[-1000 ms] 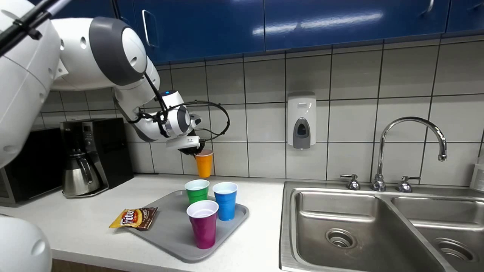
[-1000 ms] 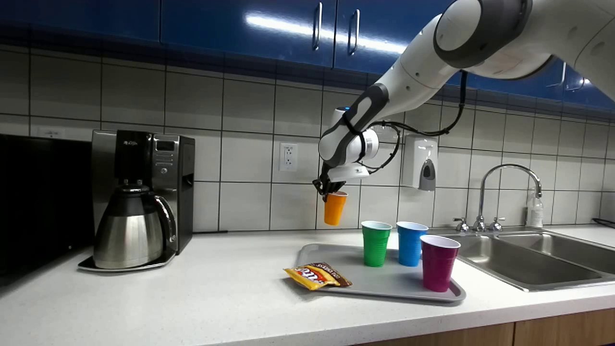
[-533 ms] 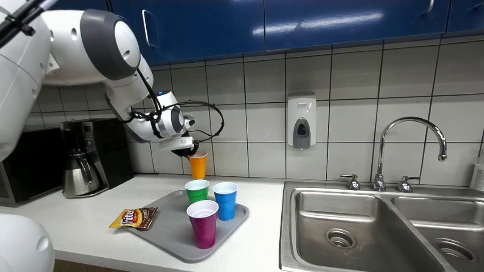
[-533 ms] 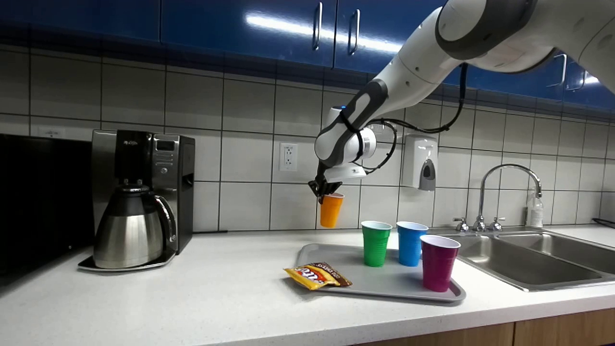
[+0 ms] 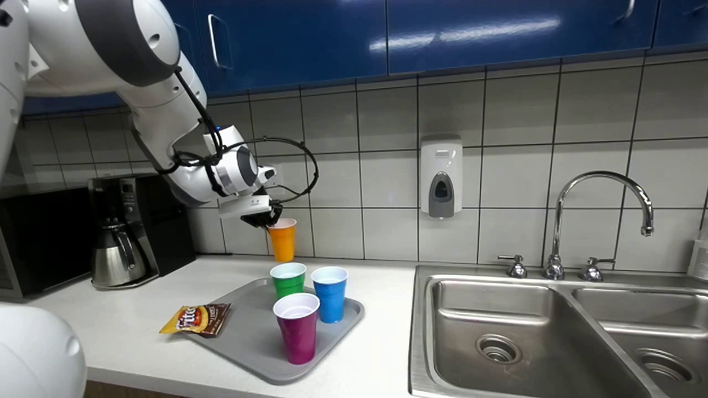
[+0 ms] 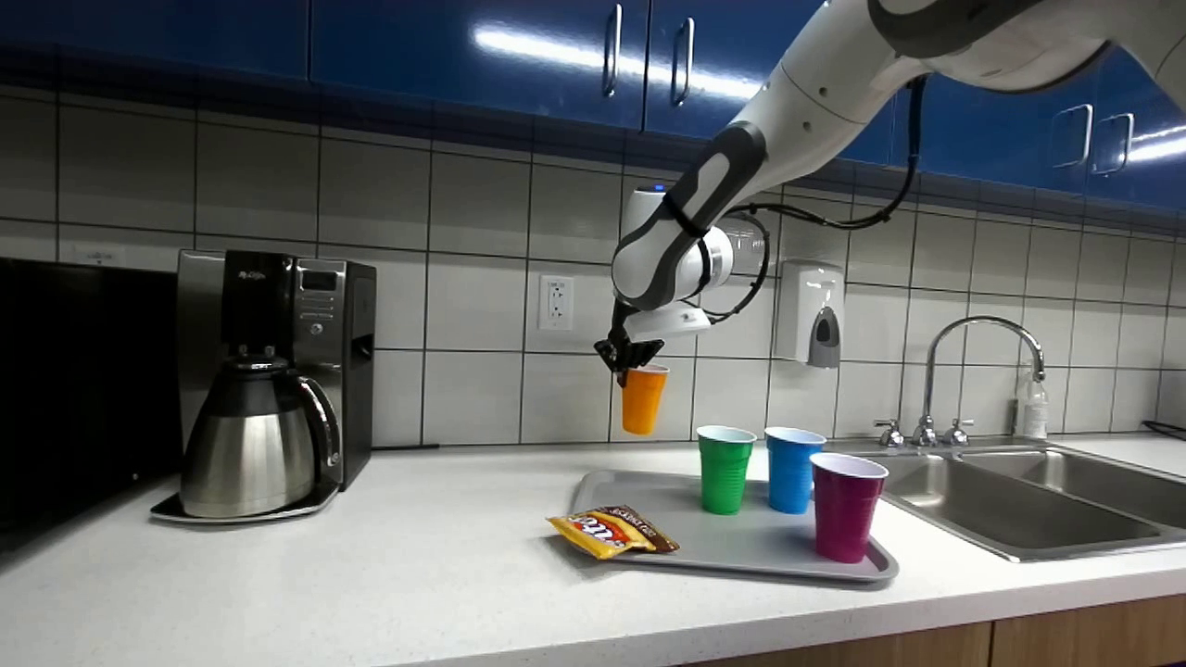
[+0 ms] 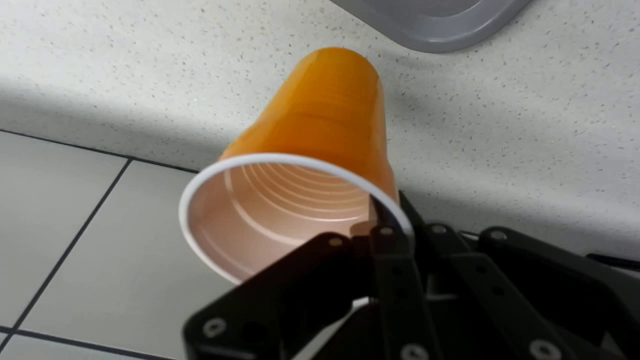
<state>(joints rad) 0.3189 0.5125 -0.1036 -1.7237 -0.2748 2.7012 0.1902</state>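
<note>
My gripper is shut on the rim of an orange cup, with one finger inside the cup and one outside. The cup has a white rim and looks empty inside. In both exterior views the orange cup hangs in the air near the tiled wall, slightly tilted, its open end up. Nearest to it, a green cup stands upright on a grey tray. A blue cup and a purple cup also stand on the tray.
A snack bag lies over the tray's edge. A coffee maker with a steel carafe stands at the counter's back. A sink with a faucet, a soap dispenser and blue cabinets surround the counter.
In an exterior view the gripper and the held orange cup have moved left, and the upper arm has shifted up and left. The tray, standing cups and bag have not moved.
</note>
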